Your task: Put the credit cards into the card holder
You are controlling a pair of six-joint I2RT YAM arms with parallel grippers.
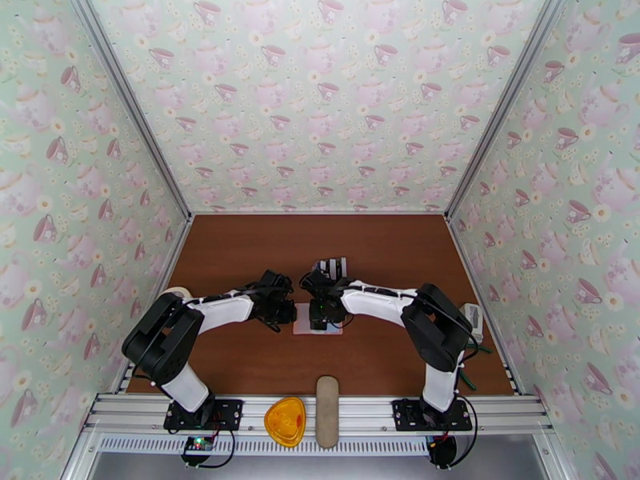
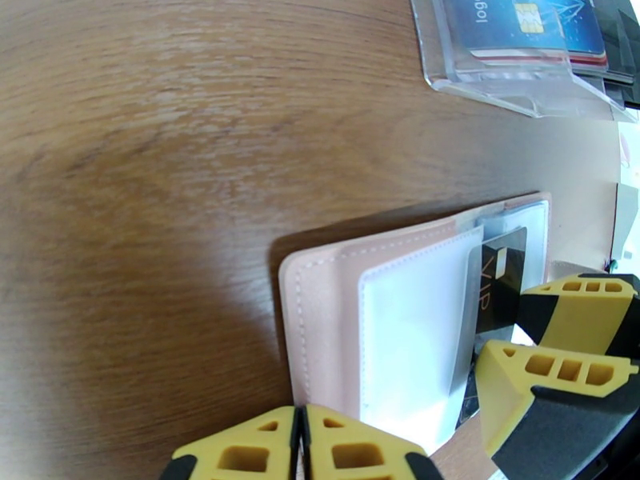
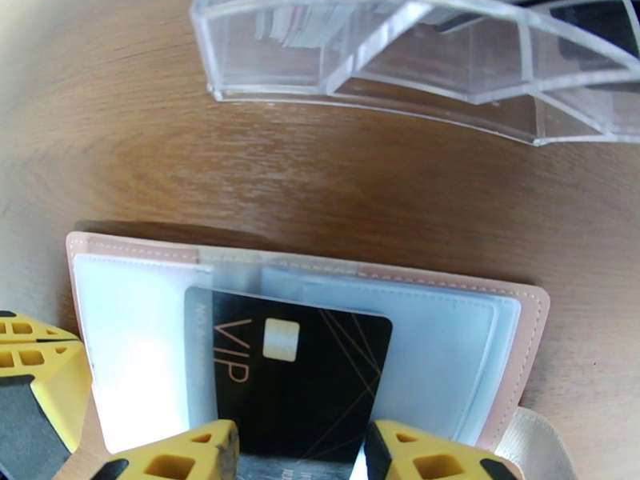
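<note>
As the black VIP card (image 3: 296,378) is thin, stiff, slick, right end effector (image 3: 300,454) nips its edges, half-open. Left end effector (image 2: 300,446), closed empty, sits beside floppy card holder (image 3: 512,346)

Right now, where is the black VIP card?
In the right wrist view, the black VIP card lies partly in the open card holder, gripped by the right tool.

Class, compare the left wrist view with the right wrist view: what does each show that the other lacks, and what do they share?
Left wrist: a blue chip card face-on, and the left claw shut. Right wrist: gold lines across the black card's face. Shared: the clear rack, the open pink card holder, the black VIP card gripped by the right claw, and the wooden table.
</note>
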